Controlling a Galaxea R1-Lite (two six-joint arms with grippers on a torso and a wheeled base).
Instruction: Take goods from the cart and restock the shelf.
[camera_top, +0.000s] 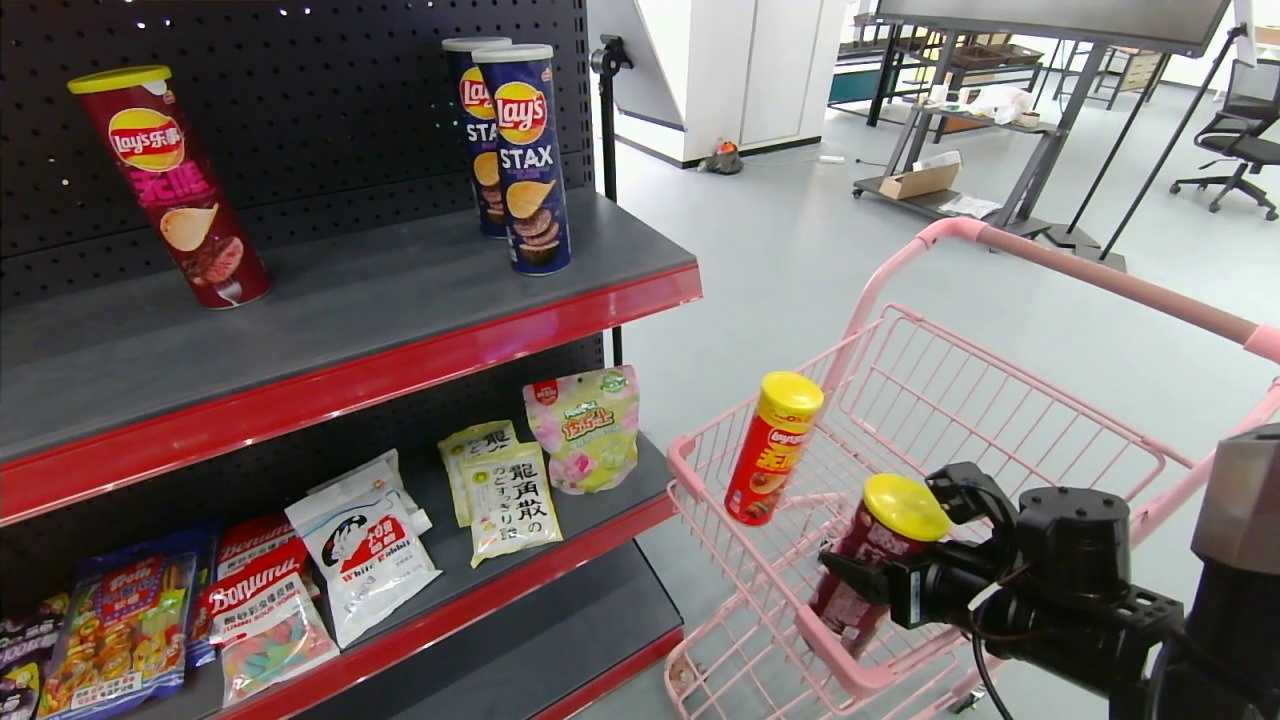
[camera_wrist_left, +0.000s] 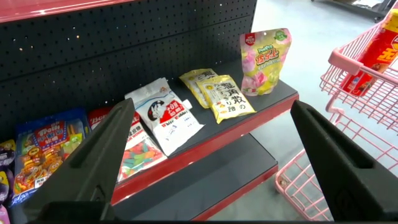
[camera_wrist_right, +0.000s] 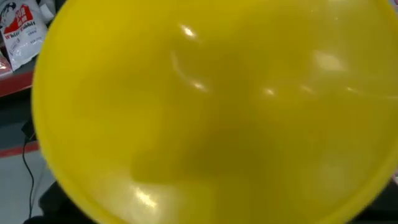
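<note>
- Your right gripper (camera_top: 895, 560) has its fingers still open around the dark red can (camera_top: 848, 600), which sits tilted inside the pink cart (camera_top: 1010, 250) with its yellow lid (camera_wrist_right: 205, 106) facing the wrist camera.
- Your left gripper (camera_wrist_left: 212, 106) is spread wide and holds nothing; it faces the snack bags (camera_wrist_left: 163, 115) on the lower shelf.
- This looks like the pick-up step. Next you need to grip the can, lift clear of the cart rim, avoid the red-and-yellow can (camera_top: 770, 450) beside it, and head for the top shelf (camera_top: 400, 290).

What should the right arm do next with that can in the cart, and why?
Probably close on the dark red can, then lift it straight up. The right gripper seems still open around it, its base sits below the rim of the pink cart, and the top shelf has bare room.
</note>
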